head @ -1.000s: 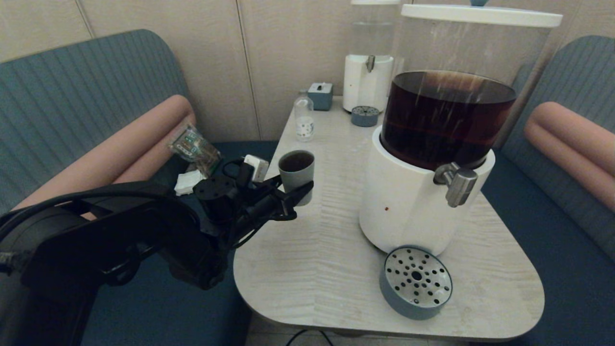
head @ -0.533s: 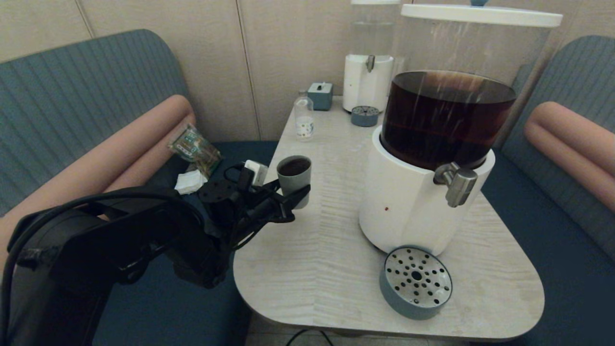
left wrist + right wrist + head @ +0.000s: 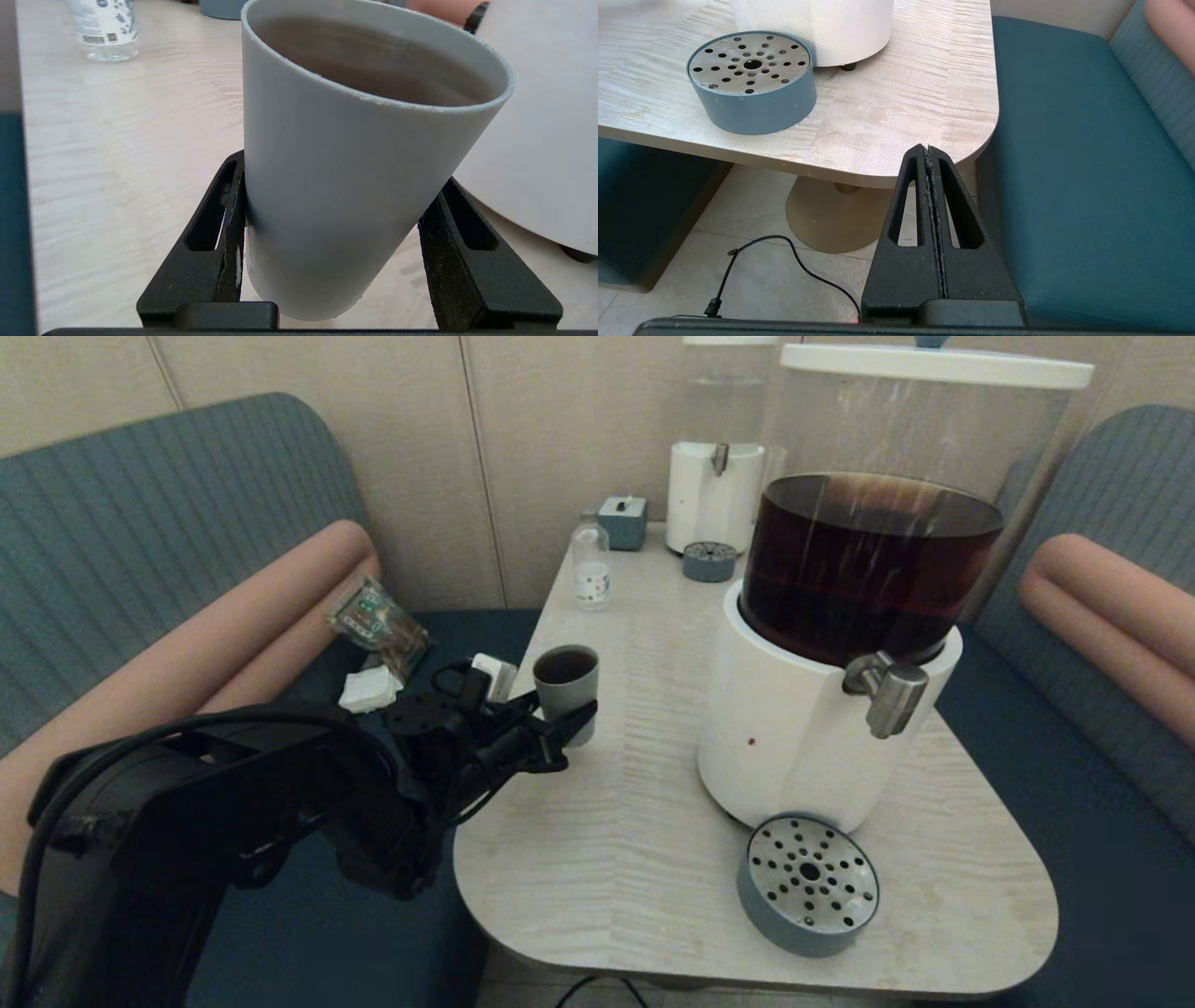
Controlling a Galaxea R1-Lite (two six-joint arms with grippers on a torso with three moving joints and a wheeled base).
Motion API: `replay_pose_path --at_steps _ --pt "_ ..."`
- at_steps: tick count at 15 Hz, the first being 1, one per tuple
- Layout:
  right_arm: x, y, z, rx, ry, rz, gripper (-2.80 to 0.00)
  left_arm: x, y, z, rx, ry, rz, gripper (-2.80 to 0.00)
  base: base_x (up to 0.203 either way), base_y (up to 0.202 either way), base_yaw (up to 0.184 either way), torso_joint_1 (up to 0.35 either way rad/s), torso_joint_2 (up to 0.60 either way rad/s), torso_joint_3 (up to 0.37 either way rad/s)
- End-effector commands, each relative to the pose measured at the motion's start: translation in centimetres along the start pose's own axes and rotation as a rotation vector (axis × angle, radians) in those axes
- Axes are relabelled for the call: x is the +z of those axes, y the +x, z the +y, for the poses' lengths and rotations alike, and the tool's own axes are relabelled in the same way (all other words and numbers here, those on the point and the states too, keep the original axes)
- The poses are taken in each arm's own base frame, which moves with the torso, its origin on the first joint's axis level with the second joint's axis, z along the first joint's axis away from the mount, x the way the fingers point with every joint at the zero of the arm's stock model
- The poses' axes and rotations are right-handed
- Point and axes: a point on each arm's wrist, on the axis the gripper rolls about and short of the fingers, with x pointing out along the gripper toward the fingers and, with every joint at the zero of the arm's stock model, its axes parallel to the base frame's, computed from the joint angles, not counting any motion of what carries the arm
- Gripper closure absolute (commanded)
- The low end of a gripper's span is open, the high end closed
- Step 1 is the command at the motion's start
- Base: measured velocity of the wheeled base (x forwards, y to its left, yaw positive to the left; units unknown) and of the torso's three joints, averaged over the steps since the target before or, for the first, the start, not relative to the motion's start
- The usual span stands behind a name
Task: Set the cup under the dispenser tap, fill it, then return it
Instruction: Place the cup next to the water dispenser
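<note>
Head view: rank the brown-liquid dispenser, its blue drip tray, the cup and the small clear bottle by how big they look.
1. Brown-liquid dispenser
2. Blue drip tray
3. Cup, held by the left gripper
4. Small clear bottle, though it stands farther back, so its place after the cup is unsure.

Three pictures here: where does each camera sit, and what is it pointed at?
Head view: high up, looking down on the pale table; black left arm shows.
Left wrist view: behind the left gripper, clamped on the grey-blue tumbler of brown drink.
Right wrist view: behind the shut right gripper, low beside the table.
Head and right wrist views share the round perforated drip tray.
</note>
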Motion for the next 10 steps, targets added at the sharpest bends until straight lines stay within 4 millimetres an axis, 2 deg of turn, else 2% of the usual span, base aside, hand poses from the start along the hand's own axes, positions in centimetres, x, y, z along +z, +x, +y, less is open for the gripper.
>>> replay_pose_path --at_steps 1,10 --pt "0.0 0.0 0.0 0.001 -0.001 0.0 0.0 -0.3 -0.1 0.1 0.001 -0.001 0.0 0.0 0.0 0.0 0.0 0.0 0.0 0.0" --pt "0.0 0.0 0.0 0.001 -0.001 0.0 0.0 -2.2 0.2 0.7 0.01 -0.026 0.025 0.0 0.0 0.0 0.0 0.0 0.0 0.0"
